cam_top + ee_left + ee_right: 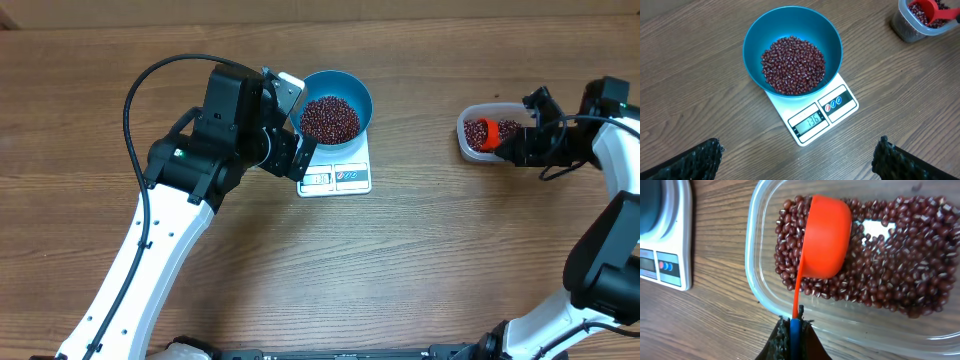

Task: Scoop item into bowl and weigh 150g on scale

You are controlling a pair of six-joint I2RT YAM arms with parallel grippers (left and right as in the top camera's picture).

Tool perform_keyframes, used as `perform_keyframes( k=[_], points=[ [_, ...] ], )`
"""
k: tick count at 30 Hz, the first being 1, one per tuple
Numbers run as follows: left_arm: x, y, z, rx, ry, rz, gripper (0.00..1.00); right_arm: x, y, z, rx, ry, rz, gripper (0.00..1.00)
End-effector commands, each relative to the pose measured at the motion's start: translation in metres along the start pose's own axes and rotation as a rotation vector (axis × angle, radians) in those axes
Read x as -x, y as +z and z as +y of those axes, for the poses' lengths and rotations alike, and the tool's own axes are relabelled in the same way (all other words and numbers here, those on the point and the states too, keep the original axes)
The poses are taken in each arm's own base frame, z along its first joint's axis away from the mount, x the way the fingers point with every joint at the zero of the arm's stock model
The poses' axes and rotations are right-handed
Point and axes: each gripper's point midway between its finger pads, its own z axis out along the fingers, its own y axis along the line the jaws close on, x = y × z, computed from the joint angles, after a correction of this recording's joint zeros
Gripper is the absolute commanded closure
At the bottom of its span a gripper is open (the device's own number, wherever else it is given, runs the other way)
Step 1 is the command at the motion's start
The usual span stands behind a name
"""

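Note:
The blue bowl [336, 117] [792, 50] sits on the white scale [338, 176] [817, 116] and holds a heap of red-brown beans [793, 65]. My left gripper [797, 159] hovers open just left of the scale, its fingers [697, 160] spread wide over bare wood. More beans [890, 265] fill a clear plastic tub [485, 132] [760, 260] at the right. My right gripper [795, 330] is shut on the blue-ended handle of an orange scoop [825, 237] [486, 132]. The scoop's cup lies tipped among the tub's beans.
The wooden table [420, 260] stretches around both arms. The left arm's black cable [135, 90] loops over the table at the left. The scale's edge [680, 240] shows left of the tub in the right wrist view.

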Motion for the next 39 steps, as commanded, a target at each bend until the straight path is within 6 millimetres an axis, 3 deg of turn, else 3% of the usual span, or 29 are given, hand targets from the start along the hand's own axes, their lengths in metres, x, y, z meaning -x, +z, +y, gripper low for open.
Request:
perform_keyframes(
  k=[1,6,20,31,35,39],
  points=[
    [0.004,-0.003,0.000,-0.006,0.018,-0.015,0.00,0.002,-0.003,0.003,0.091,0.058,-0.053,0.96],
    [0.004,-0.003,0.000,-0.007,0.017,-0.015,0.00,0.004,-0.016,-0.008,0.122,0.164,-0.107,0.96],
    [0.004,-0.003,0.000,-0.006,0.017,-0.015,0.00,0.000,-0.047,-0.011,0.284,0.301,-0.210,0.96],
    [0.004,-0.003,0.000,-0.007,0.018,-0.015,0.00,0.011,-0.065,0.012,0.471,0.344,-0.293,0.96],
    [0.004,-0.003,0.000,-0.006,0.018,-0.015,0.00,0.021,-0.075,0.034,0.596,0.356,-0.330,0.96],
    [0.004,-0.003,0.000,-0.007,0.018,-0.015,0.00,0.028,-0.069,0.056,0.654,0.328,-0.307,0.96]
  ],
)
